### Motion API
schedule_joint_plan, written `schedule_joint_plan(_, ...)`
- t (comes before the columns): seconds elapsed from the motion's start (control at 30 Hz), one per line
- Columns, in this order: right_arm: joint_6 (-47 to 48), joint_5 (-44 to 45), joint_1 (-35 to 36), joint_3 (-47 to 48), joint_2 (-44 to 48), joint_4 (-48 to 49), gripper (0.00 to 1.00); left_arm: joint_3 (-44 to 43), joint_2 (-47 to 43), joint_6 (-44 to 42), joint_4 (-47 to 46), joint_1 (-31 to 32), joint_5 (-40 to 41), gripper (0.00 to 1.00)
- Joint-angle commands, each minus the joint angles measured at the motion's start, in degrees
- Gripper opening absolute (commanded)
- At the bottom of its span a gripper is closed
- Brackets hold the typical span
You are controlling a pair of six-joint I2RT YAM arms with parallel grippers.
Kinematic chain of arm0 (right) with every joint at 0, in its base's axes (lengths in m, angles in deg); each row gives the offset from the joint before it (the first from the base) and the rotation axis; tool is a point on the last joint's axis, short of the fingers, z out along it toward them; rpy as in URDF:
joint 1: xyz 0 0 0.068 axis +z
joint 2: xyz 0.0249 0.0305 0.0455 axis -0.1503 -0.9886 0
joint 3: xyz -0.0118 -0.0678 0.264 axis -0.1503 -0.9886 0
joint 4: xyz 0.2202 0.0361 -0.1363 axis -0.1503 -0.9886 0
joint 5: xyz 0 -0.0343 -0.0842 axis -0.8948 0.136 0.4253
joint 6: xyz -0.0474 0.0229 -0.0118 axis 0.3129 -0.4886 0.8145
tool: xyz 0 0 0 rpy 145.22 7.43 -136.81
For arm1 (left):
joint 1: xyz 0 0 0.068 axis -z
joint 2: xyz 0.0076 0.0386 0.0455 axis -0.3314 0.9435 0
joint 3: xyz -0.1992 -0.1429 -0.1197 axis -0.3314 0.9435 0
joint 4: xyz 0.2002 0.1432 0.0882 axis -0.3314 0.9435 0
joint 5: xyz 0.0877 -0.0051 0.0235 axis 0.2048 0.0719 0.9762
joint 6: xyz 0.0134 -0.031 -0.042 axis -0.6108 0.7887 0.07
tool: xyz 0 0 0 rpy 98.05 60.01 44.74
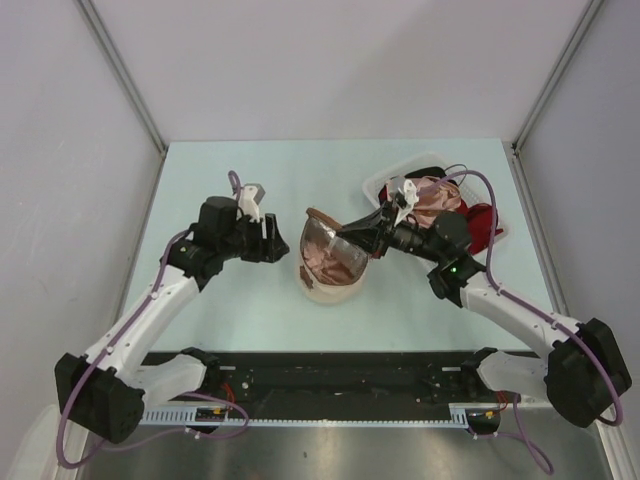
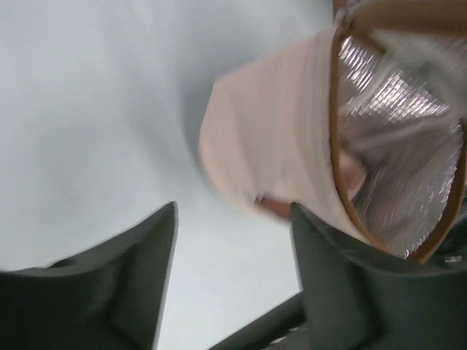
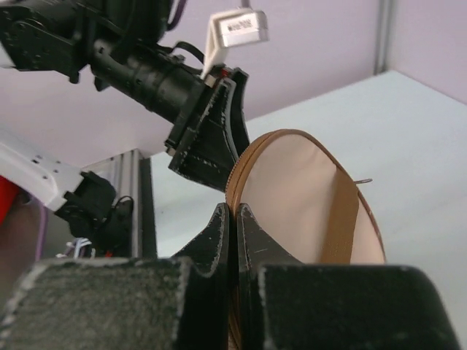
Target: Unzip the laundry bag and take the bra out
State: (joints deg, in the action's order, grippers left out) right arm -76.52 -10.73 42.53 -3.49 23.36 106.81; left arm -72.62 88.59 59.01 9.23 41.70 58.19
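Right end effector (image 3: 233,216): is pinching the laundry bag (image 1: 330,262) open above the bench (image 1: 250,320).
Left end effector (image 2: 233,211): is hanging released beside it.
Reach: should be entering the mouth low (bra seen inside).

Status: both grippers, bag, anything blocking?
Left gripper open, empty, beside laundry bag. Right gripper shut on its zipper rim; bag unzipped. Bra discernible inside. Tray behind, apart.

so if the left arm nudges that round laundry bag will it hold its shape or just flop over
Probably holds its dome: the laundry bag hangs rounded in the air, and its lid looks a firm disc though the right pincer pinches only its rim. Likely light, so a push may swing it under the right pincer.
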Motion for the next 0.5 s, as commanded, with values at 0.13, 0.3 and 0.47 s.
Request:
schedule_joint_plan(0.13, 1.5, -16.0, -0.2, 12.2, -1.9, 0.1, 0.0, -6.2, -10.8, -12.4, -4.4, -0.3, 1.3, 0.89)
schedule_joint_plan(0.3, 0.8, -20.5, -0.4, 14.1, -2.4, -4.8, 0.0, 0.2, -18.0, -21.8, -20.4, -0.2, -6.9, 0.85)
schedule_joint_plan(0.47, 0.4, -22.9, -0.4, 14.6, -2.9, -8.4, 0.0, 1.7, -22.2, -30.0, -21.7, -0.2, -14.2, 0.86)
